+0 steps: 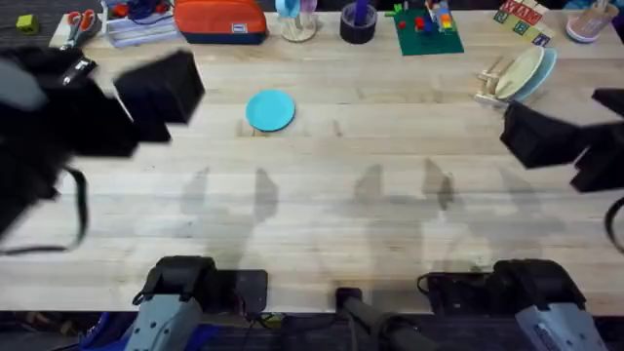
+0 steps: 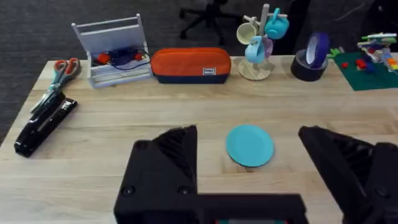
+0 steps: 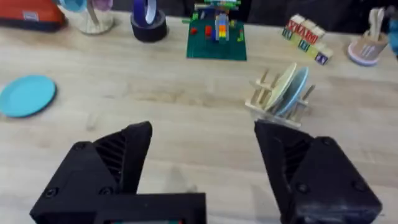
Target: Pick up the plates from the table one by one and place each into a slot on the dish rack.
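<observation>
A bright cyan-blue plate (image 1: 270, 110) lies flat on the pale wooden table (image 1: 322, 214), left of the middle toward the back. My left gripper (image 1: 161, 93) hovers to its left, raised and open; in the left wrist view the plate (image 2: 249, 145) lies just beyond the gap of the left gripper (image 2: 247, 135). The small wooden dish rack (image 1: 502, 83) stands at the back right with a cream plate (image 3: 283, 84) and a pale blue plate (image 3: 297, 90) upright in its slots. My right gripper (image 1: 541, 136) is open in front of the rack (image 3: 277, 102), holding nothing.
Along the back edge stand an orange pencil case (image 1: 219, 21), a mug tree (image 2: 258, 43), a dark tape roll (image 1: 358, 21), a green brick baseplate (image 1: 427, 29) and letter blocks (image 1: 522, 19). A black stapler (image 2: 45, 124) and scissors (image 2: 62, 68) lie at the far left.
</observation>
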Motion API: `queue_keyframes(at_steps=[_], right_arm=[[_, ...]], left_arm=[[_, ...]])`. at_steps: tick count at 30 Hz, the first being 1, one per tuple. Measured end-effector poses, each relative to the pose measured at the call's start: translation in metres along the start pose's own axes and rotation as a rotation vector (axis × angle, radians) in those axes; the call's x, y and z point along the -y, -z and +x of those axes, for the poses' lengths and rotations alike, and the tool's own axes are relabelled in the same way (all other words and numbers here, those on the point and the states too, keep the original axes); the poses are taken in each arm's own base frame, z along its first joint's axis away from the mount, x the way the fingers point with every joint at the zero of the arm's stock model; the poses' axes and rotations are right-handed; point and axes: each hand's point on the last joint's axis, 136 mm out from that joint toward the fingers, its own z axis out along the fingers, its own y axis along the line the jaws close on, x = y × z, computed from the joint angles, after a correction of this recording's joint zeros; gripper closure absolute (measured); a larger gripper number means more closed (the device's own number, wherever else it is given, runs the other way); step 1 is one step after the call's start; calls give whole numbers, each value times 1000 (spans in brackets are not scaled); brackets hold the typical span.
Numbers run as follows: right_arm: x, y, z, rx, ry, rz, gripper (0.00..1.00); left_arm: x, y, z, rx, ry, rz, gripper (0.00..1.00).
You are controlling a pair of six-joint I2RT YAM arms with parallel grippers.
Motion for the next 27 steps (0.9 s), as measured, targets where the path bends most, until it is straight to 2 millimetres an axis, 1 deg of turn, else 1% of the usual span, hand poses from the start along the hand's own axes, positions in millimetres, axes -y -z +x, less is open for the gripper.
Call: queue_keyframes(at_steps=[3, 5, 11, 14, 17, 21, 24, 27], right_arm=[[1, -4, -10, -70, -2, -8, 10], [1, -6, -16, -115, -4, -12, 10], [4, -14, -43, -206, -9, -19, 10], [5, -18, -53, -248, -11, -23, 10], [6, -19, -57, -308, -14, -28, 10], [6, -20, -59, -397, -20, -36, 10], [6, -22, -58, -454, -22, -41, 10], [6, -30, -61, -468, -4, -46, 9]], left_arm=[[0, -4, -16, -52, 0, 0, 7], [0, -8, -23, -97, 1, 0, 7], [0, -30, -31, -262, 2, 1, 8], [-1, -43, -31, -342, 1, 2, 8], [-1, -53, -28, -431, 1, 3, 8], [-1, -61, -26, -527, 2, 3, 8], [-1, -66, -29, -563, 2, 2, 8], [-2, -72, -32, -568, 1, -3, 8]])
